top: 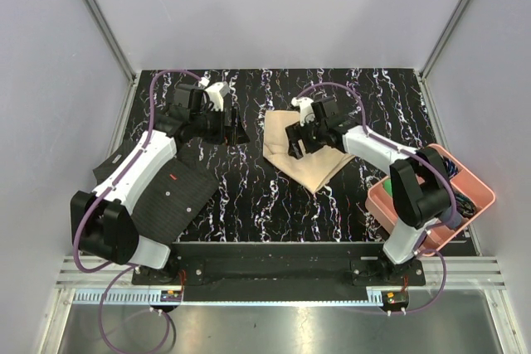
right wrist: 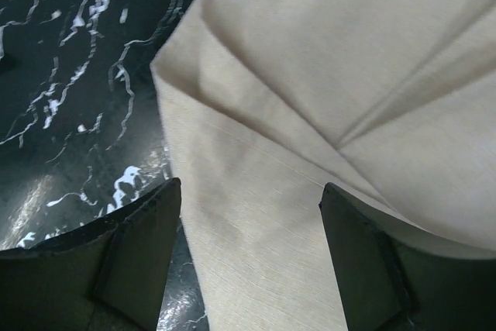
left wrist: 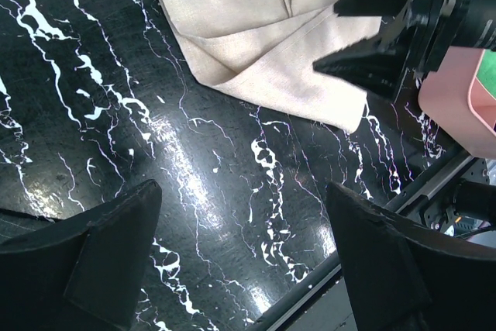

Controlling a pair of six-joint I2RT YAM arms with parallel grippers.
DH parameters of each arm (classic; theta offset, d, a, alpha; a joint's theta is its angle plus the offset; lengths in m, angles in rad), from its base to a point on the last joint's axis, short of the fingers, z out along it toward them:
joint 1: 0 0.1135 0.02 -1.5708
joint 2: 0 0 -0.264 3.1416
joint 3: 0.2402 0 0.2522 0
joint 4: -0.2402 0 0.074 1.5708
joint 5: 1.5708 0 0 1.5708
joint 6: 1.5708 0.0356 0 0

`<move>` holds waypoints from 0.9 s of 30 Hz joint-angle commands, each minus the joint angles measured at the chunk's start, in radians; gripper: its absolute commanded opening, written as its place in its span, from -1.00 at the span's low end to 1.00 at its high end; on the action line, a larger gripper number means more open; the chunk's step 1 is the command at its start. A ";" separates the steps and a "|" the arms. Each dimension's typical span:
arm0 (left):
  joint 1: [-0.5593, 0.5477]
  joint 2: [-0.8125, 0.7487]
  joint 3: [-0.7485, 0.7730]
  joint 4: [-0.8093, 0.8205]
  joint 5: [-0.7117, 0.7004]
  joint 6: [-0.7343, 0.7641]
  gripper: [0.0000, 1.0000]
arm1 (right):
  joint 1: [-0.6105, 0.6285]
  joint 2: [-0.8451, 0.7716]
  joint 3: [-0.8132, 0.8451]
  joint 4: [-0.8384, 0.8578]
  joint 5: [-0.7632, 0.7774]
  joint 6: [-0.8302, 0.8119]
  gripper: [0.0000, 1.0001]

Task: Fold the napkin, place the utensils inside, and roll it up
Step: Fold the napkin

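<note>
A large, partly folded beige cloth napkin (top: 311,167) is laid on the black, white-veined bench (top: 249,196), right of centre. The right claw (right wrist: 249,191) is spread wide just above it, gripping nothing. The left claw (left wrist: 240,191) is likewise spread and empty, over bare bench to the left. The cloth is judged soft, light and limp, so a corner or folded edge is best pinched.

Napkin (top: 303,159): one, mid desk (top: 274,205).
Dotted mat (top: 182,196): one, left edge.
Pink tray (top: 479,181): one, right near corner.
End effectors: two, the left end effector (top: 239,130) and the right end effector (top: 297,142).
</note>
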 commanded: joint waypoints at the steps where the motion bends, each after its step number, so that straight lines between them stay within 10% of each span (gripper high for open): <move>1: 0.005 0.000 -0.003 0.037 0.031 -0.003 0.80 | 0.037 0.034 0.029 0.057 -0.140 -0.062 0.61; 27: 0.005 0.017 -0.005 0.037 0.052 -0.008 0.80 | 0.140 0.252 0.178 0.118 -0.196 -0.171 0.53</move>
